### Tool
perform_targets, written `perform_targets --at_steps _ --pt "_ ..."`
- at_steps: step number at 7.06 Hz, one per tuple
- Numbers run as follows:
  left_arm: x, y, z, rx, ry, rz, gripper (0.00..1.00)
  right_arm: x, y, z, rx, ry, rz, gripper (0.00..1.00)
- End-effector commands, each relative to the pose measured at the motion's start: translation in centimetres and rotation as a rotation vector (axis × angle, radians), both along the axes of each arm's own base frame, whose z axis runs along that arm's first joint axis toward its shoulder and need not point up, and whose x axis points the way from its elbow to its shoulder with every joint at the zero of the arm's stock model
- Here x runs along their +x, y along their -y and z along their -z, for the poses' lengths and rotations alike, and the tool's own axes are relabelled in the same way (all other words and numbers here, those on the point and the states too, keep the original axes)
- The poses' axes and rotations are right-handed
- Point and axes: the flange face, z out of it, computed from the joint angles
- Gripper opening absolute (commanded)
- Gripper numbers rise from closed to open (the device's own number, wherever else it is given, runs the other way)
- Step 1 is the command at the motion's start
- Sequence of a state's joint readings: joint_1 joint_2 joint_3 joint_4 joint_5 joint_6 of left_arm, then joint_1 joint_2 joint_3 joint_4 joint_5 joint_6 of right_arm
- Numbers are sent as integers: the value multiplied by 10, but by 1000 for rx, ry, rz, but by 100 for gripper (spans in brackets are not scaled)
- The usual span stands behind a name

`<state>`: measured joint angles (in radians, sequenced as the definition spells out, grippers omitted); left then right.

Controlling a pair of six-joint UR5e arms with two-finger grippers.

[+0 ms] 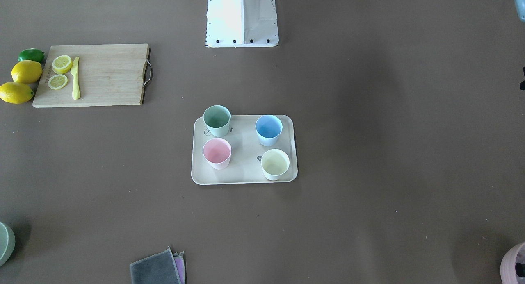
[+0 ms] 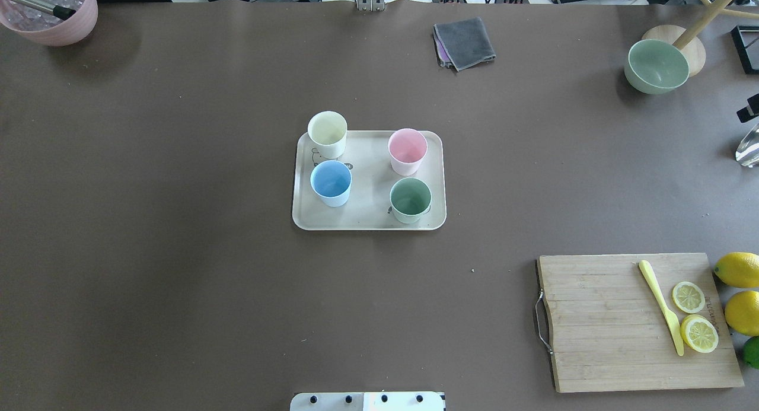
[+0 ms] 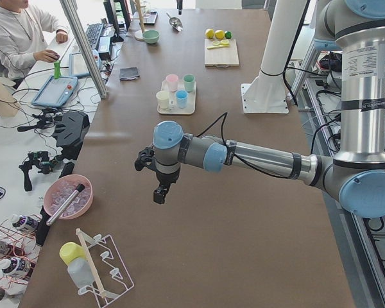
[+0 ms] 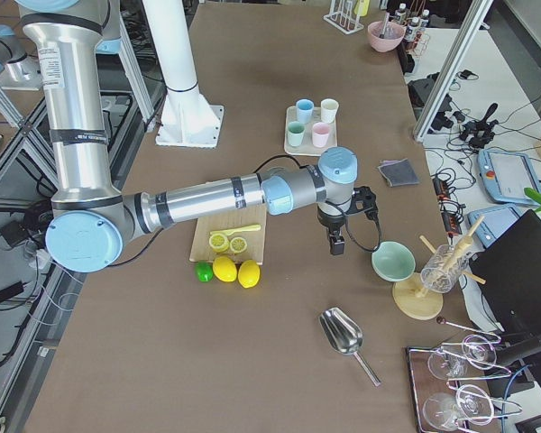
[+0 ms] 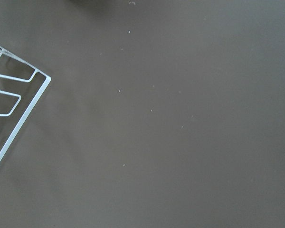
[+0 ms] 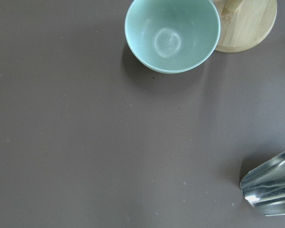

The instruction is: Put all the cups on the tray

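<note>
The cream-beige tray (image 1: 244,172) lies at the table's middle. All four cups stand upright on it: green (image 1: 216,120), light blue (image 1: 268,129), pink (image 1: 217,153) and cream-yellow (image 1: 275,164). They also show in the overhead view on the tray (image 2: 367,220). My left gripper (image 3: 159,191) hangs above bare table at the table's left end, far from the tray. My right gripper (image 4: 335,242) hangs above the table's right end near a green bowl. Each shows clearly only in a side view, so I cannot tell whether it is open or shut. The wrist views show no fingers.
A wooden cutting board (image 2: 605,328) holds lemon slices and a yellow knife, with whole lemons (image 2: 738,268) beside it. A green bowl (image 2: 656,66), a grey cloth (image 2: 465,42), a pink bowl (image 2: 53,16), a metal scoop (image 6: 270,190) and a wire rack (image 5: 9,104) sit near the table's edges.
</note>
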<state>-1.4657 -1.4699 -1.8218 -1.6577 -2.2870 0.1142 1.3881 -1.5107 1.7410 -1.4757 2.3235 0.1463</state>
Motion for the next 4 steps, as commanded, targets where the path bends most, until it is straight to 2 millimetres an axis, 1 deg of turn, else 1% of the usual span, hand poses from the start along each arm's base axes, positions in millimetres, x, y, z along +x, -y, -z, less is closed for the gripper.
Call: perform_targets --at_steps 1,2,3,4 --pt "-4 -14 -21 -28 5 20 97 5 -13 -1 8 0 2 100" --pt "-4 -16 -23 15 3 26 97 5 -14 0 9 3 3 100" --pt "-3 -17 -25 17 4 26 97 4 -13 1 10 3 4 100" --pt "-2 -11 -23 19 5 25 97 3 -12 0 5 2 5 100"
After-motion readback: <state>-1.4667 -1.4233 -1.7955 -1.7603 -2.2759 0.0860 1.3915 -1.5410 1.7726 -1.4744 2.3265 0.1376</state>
